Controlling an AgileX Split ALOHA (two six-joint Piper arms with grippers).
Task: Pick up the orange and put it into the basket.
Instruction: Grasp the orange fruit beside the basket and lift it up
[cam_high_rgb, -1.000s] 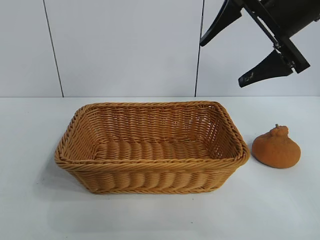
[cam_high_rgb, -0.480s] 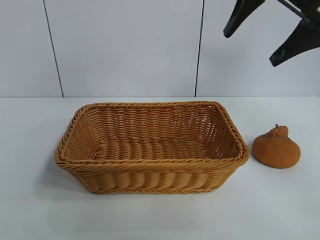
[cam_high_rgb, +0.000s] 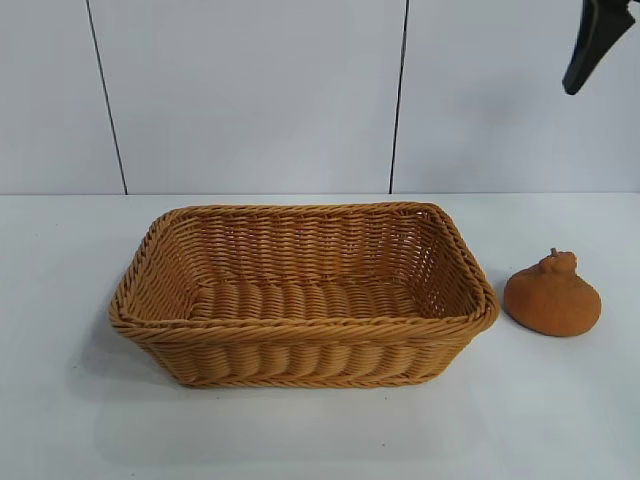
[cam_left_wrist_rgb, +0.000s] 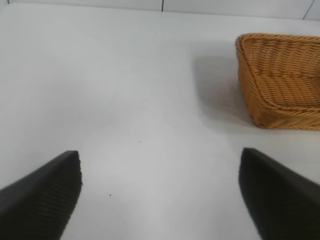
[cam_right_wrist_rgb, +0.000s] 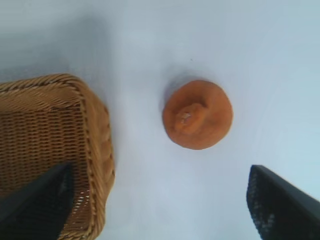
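Below our right gripper (cam_right_wrist_rgb: 160, 200), whose fingers stand wide apart with nothing between them, we see the table (cam_high_rgb: 60, 420) as the broad pale ground for everything else. Largest on it is the basket (cam_high_rgb: 300, 330), empty, lying off to one side of those fingers, with one fingertip (cam_right_wrist_rgb: 35, 197) looking over its corner and braided rim. Smaller, and just beside the basket's short end without touching it, sits the orange (cam_right_wrist_rgb: 197, 115), upright on the table with its knobby neck and stem on top; it lies ahead of the gap between our right fingers, nearer the middle than either tip, and well below them. In the exterior view only one dark fingertip (cam_high_rgb: 595, 40) of this gripper shows, high above the fruit. Our left gripper (cam_left_wrist_rgb: 160, 195) is likewise spread open and empty, looking over bare table with the basket's other end beyond one finger. We judge that we are in the approach step, the fruit not yet grasped. Next we should bring the right fingers down so they straddle the orange, centre it between them, and close below its widest part.
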